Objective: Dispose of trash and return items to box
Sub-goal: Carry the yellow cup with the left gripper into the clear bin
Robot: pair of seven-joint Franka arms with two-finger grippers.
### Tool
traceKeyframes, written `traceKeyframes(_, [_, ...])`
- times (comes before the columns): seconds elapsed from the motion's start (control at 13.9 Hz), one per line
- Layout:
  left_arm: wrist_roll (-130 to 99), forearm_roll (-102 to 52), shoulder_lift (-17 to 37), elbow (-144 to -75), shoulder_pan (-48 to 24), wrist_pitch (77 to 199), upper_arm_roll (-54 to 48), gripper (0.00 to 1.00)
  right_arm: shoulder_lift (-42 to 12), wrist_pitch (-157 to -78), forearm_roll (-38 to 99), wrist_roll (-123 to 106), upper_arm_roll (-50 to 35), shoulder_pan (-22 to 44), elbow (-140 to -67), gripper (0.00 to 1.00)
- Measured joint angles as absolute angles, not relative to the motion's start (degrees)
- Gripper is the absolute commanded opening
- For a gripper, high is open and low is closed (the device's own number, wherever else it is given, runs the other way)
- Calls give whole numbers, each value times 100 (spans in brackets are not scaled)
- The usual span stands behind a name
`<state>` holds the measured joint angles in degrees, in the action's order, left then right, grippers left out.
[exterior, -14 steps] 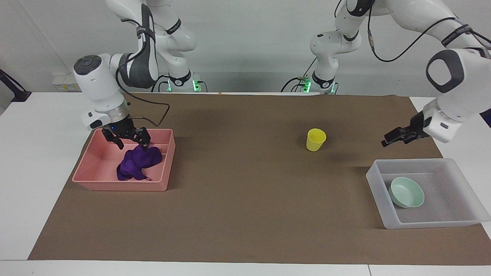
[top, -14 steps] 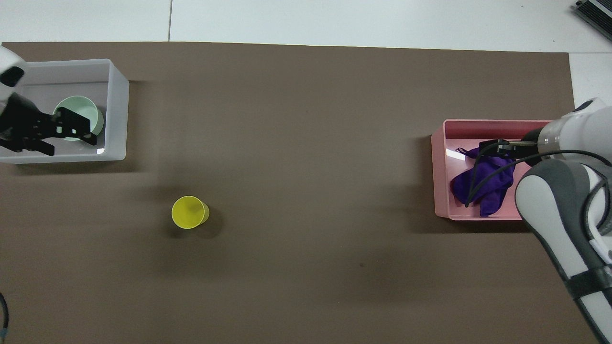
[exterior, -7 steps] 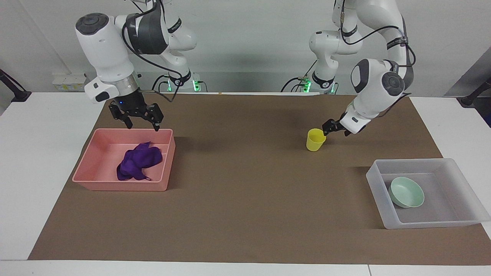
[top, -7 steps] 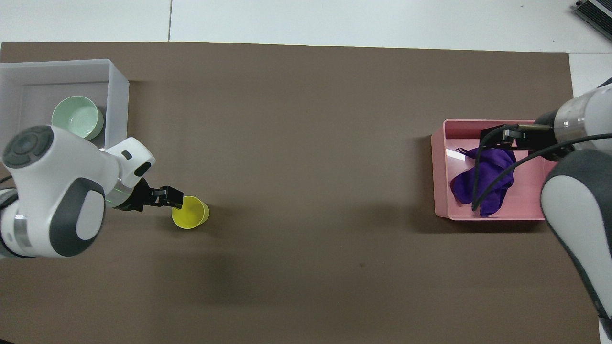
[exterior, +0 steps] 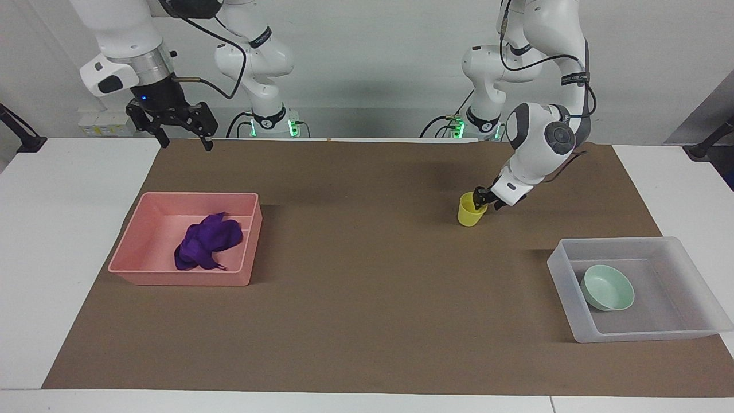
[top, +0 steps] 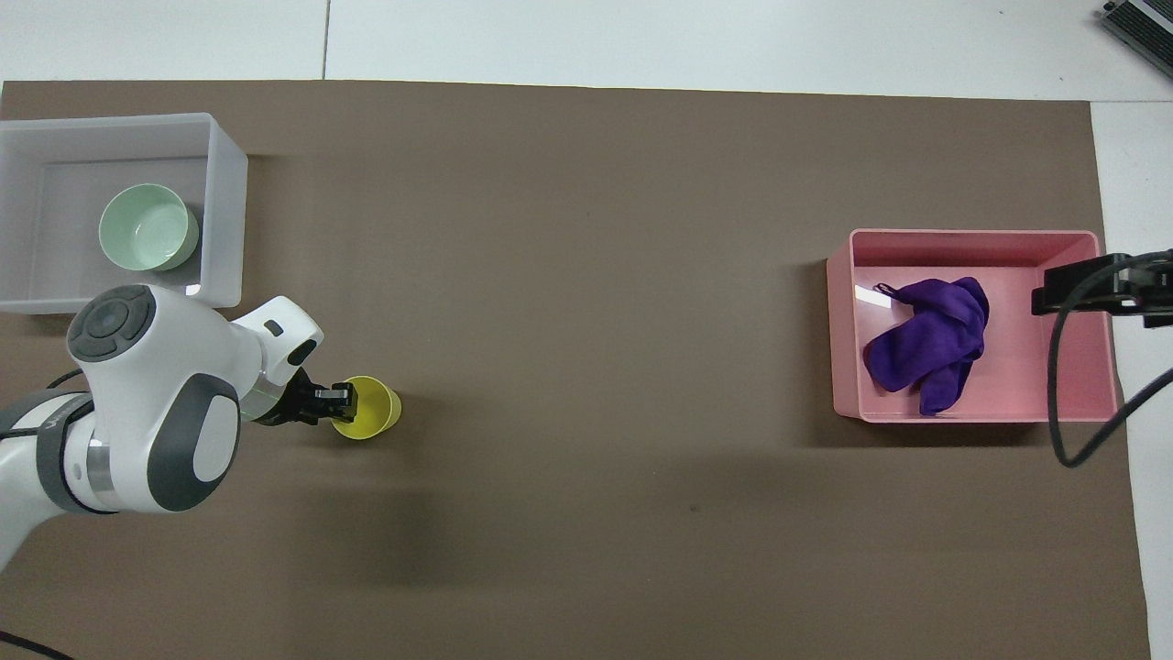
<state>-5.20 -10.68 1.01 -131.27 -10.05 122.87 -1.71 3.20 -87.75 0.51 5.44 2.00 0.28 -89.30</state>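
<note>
Facing view: L gripper [exterior: 479,199] at the yellow cup [exterior: 471,210], fingertips on the rim at the L arm's side; whether they're clamped on it, can't tell. Judgement: confirm rim pinch firm, lift straight up, carry w/ cup upright to the translucent box [exterior: 565,263]. Mint bowl [exterior: 607,287] already in the box, so set cup beside it. R gripper [exterior: 180,127] raised, jaws apart, empty, waiting.

Overhead view: cup stands on mat nearer robots than box [top: 223,215]. Purple cloth [top: 926,339] lies in pink tub [top: 838,339], toward R arm's end. Nothing between cup & box.
</note>
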Motion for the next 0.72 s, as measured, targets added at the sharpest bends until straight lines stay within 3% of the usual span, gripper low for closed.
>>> traceKeyframes(0.29, [-647,-1150,421,-12663,-998,11923,-156,0,324,-8766,51,542,193,29,-9035,100])
traceKeyframes(0.5, [-697,-1149,472,-11617,-636,10696,-85,0,340,-8816,51,542,193,29,-9160,100])
traceKeyframes(0.72, [-654,-1141,466,-10581,181,9881,-45,0,386,-8907,51,542,193,29,-9330,100])
